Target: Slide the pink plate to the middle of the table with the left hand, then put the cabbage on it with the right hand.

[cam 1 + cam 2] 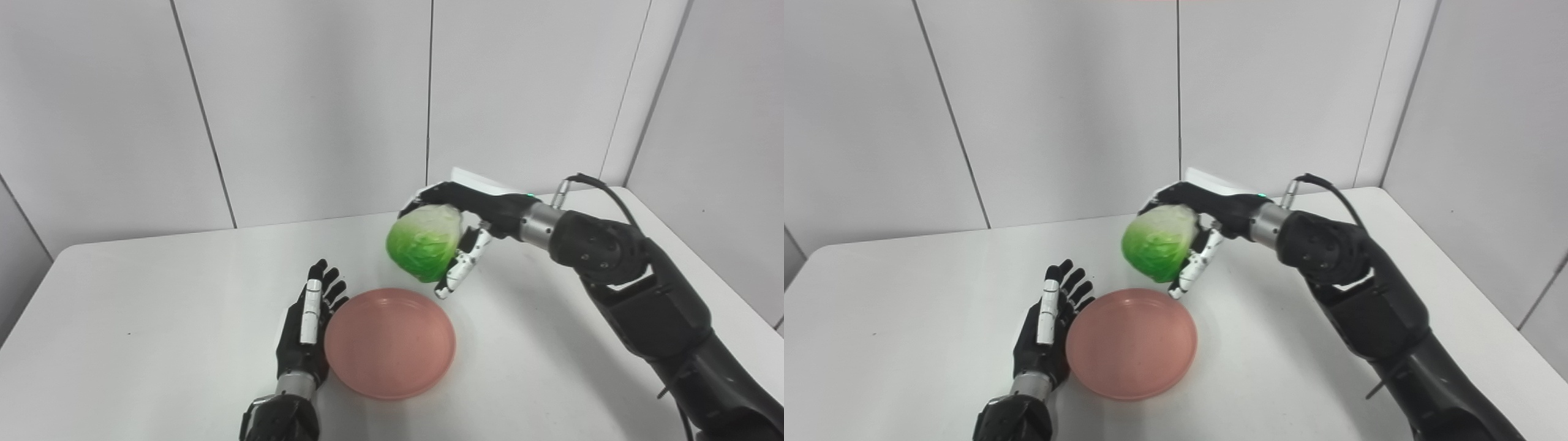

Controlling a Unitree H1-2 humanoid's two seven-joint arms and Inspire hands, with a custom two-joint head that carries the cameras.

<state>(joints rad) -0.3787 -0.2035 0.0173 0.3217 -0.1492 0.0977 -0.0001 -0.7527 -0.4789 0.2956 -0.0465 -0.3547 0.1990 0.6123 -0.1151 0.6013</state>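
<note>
The pink plate (390,343) lies flat on the white table (153,318), near the front middle, with nothing on it. My left hand (309,321) rests beside the plate's left rim, fingers straight and apart, holding nothing. A round green cabbage (424,242) hangs in the air just above and behind the plate's far edge. My right hand (468,226) is shut on the cabbage, dark fingers over its top and the thumb at its right side. In the right eye view the cabbage (1157,244) sits over the plate's (1130,344) far rim.
White wall panels stand close behind the table. The table's right edge (704,269) runs near the right arm (643,294), which crosses the right side of the tabletop. Bare tabletop lies to the left and behind the left hand.
</note>
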